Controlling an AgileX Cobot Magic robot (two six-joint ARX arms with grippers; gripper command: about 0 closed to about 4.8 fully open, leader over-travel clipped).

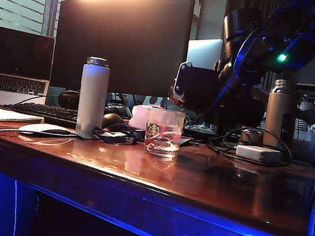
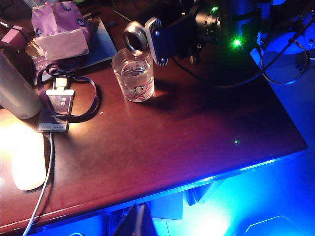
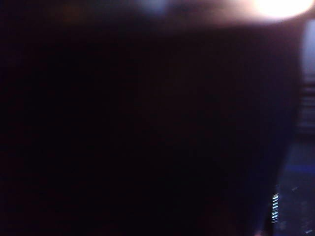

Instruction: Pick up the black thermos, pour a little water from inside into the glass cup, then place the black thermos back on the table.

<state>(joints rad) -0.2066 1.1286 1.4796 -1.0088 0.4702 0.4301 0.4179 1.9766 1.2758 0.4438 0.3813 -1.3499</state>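
Black thermos tipped over the glass cup on a glossy, blue-lit worktop.

On the reddish-brown worktop (image 1: 212,186), before dark monitors, stand a white flask (image 1: 92,96), then the glass cup (image 1: 163,132) holding some water. The black thermos (image 2: 162,34) lies near level, its metal mouth above the cup's rim, clamped in the right gripper (image 1: 227,75). A brownish flask (image 1: 279,110) stands rightmost. The left gripper is out of sight.

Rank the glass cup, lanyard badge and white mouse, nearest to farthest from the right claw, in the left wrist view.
The right claw grips the tilted black thermos; the left claw barely shows, shut and empty.
1. Glass cup, just under the thermos mouth.
2. Lanyard badge, mid-table.
3. White mouse, near the front edge.
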